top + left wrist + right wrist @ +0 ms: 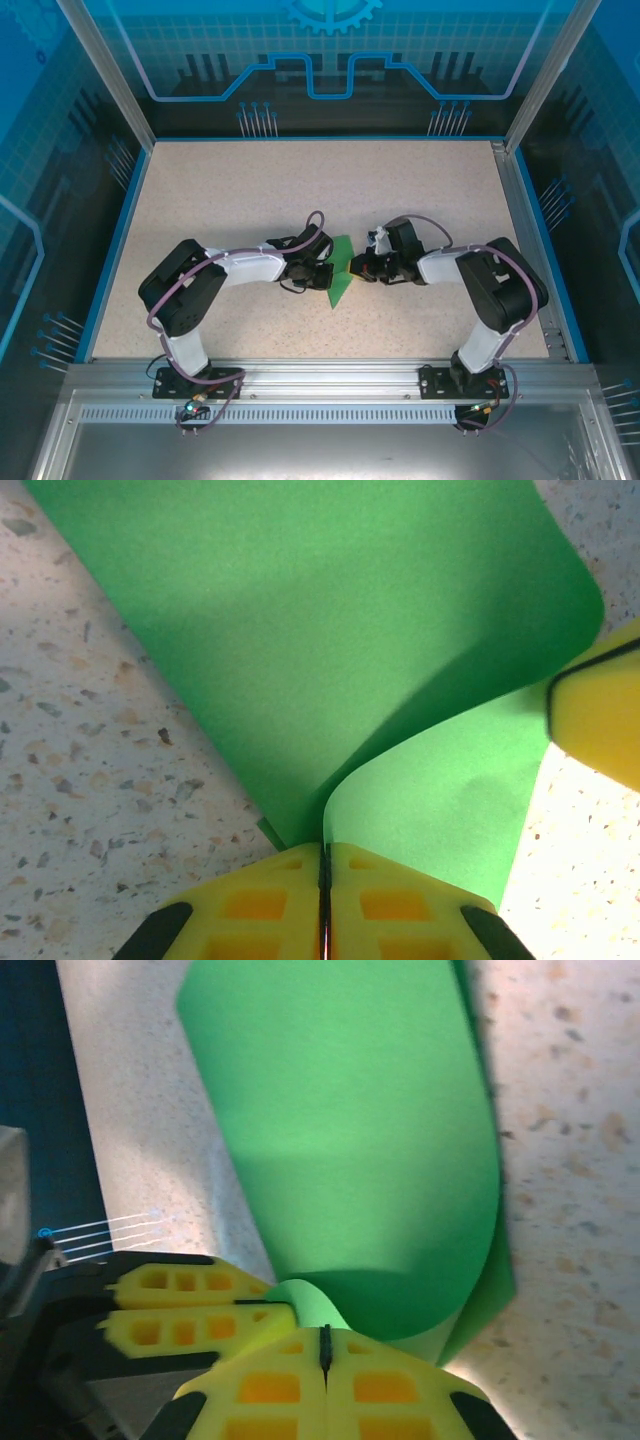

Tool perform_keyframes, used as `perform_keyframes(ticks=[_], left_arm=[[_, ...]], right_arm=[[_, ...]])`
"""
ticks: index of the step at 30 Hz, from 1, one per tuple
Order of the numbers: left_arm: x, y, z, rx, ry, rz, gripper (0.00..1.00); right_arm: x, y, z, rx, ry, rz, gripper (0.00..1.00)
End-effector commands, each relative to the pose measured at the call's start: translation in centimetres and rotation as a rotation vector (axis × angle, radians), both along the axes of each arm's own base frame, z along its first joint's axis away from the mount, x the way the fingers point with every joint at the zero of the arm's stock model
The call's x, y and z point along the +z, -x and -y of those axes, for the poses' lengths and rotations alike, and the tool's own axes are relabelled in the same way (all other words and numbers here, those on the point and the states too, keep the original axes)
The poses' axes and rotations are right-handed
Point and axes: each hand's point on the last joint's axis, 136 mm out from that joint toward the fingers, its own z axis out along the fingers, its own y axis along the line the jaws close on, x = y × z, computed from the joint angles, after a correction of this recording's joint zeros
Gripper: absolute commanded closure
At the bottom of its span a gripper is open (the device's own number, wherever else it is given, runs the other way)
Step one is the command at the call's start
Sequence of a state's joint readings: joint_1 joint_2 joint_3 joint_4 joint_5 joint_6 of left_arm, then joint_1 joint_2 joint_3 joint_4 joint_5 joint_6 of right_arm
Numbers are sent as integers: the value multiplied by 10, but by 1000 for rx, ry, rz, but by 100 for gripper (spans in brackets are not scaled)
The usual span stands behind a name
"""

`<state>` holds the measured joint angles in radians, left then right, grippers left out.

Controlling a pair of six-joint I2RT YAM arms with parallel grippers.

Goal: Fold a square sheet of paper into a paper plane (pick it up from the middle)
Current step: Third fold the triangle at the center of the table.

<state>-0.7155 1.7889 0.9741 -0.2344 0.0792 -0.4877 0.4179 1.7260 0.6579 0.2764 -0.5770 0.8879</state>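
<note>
The square sheet of paper (341, 270) is bright green and lies mid-table, bent over on itself in a loose curl rather than flat. My left gripper (322, 268) is slightly open at it: in the left wrist view the paper's (330, 630) edge runs straight into the seam between the yellow fingers (250, 910). My right gripper (362, 266) faces it from the right, shut, its tips against the curled paper (350, 1140) with the paper running down to their seam. The right wrist view shows the left gripper's fingers (190, 1305) beside a small curl of the sheet.
The speckled tabletop (250, 190) lies open all round the paper. Blue rails border it on the left (112, 250) and right (545, 250), and a metal rail (320, 375) runs along the near side by the arm bases.
</note>
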Motion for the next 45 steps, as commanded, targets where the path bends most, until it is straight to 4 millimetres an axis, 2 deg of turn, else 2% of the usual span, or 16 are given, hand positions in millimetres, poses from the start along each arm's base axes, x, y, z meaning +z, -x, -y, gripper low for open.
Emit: perform_keyframes(ticks=[1,4,6,12,16,21,31,34,41,45], left_arm=[[-23,17,-11,-30,-77,-70,88],[-23,17,-11,-29,-77,-71,88],[-24,17,-12,-31,-79,-72,88],[-25,19,-15,-36,-90,-75,88],[-26,19,-14,-34,-87,-75,88],[-25,18,-12,-34,-83,-74,88],[-25,17,-11,-42,-89,-74,88],[-24,17,-11,-42,-88,-76,88],[-22,15,-11,-44,-98,-70,89],[-19,13,-10,-45,-92,-66,89]], right_arm=[[-16,0,10,2,52,-24,99],[-29,3,17,-8,79,-48,99],[-28,3,15,-1,62,-57,99],[18,-12,13,0,-3,19,97],[25,-20,13,22,-4,41,97],[8,-25,12,11,-6,1,98],[-38,-12,25,-10,85,-73,98],[-28,-14,22,-5,64,-61,98],[23,-15,9,51,8,45,96],[25,-8,-5,92,-13,33,96]])
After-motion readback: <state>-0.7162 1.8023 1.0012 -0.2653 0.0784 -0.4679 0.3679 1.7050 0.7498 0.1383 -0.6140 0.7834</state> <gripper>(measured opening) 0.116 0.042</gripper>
